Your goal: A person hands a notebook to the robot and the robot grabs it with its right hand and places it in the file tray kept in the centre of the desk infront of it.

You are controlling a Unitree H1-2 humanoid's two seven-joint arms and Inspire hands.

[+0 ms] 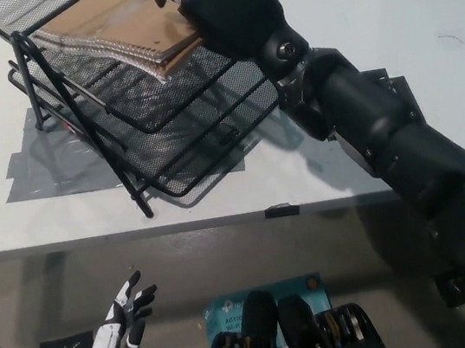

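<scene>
Slippage is risked if the notebook (135, 22), gripped at its right edge by the closed right hand (225, 4) over the file tray (172, 122) middle tier, is released overhanging.

Brown spiral notebook (118, 20), wire binding along its front-left edge, is held tilted, going into middle tier of black mesh file tray (170, 139). Tray sits mid-counter, bottom tier showing only bare mesh.
</scene>
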